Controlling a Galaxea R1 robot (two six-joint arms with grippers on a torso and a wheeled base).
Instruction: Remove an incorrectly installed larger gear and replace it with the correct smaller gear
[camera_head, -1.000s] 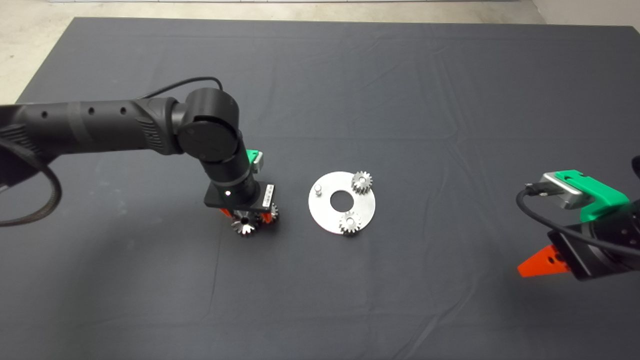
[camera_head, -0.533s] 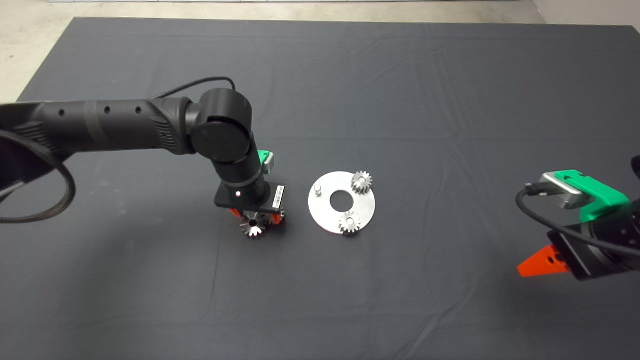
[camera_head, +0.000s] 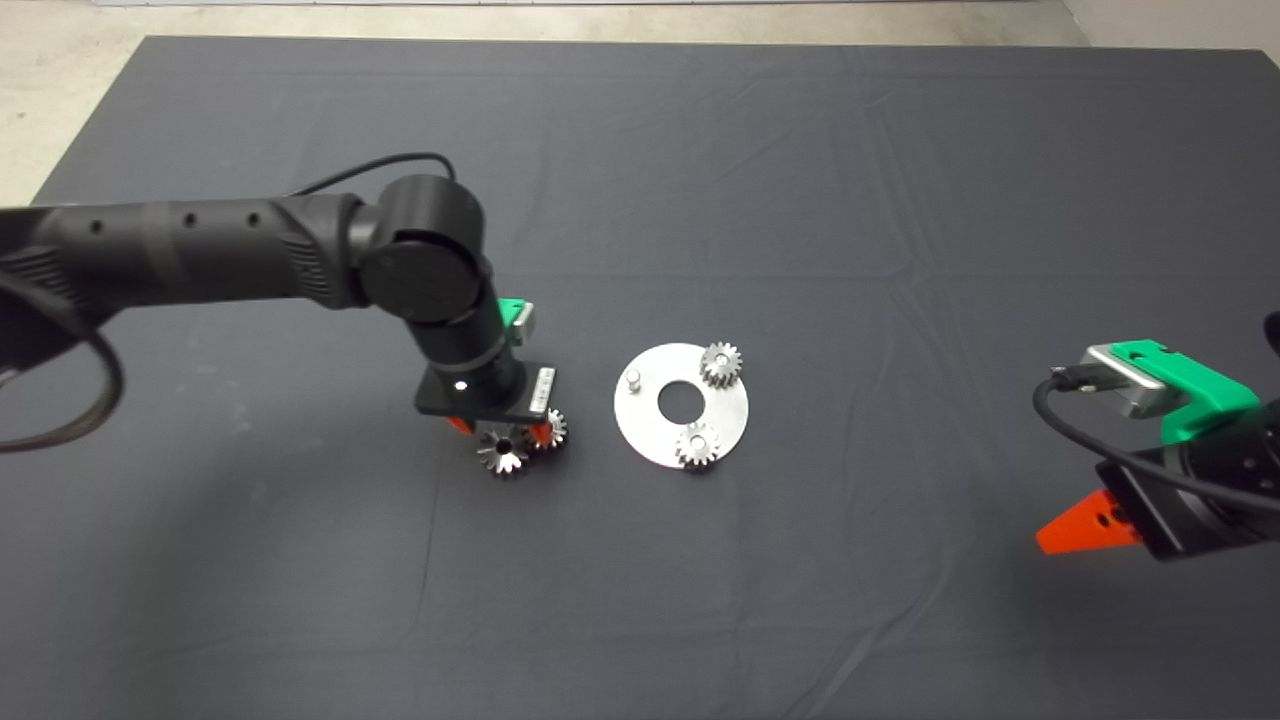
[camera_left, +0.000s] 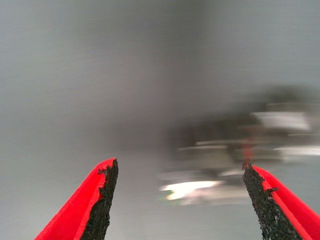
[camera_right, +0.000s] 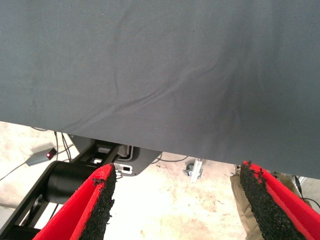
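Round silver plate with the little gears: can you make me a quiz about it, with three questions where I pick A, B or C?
1. Where do the larger shiny silver metal gear with the dark bore and the small silver gear beside it lie?
A) on the dark mat, beside the plate
B) on the plate's pins
C) on the floor

2. How many gears sit on the round silver metal plate?
A) one
B) two
C) three

3. How is the left gripper?
A) shut on a gear
B) open
C) out of sight

Answers:
1 A: both lie on the mat, under the left gripper.
2 B: two mounted gears sit there, and one pin is bare.
3 B: its red fingers stand wide apart in the left wrist view.
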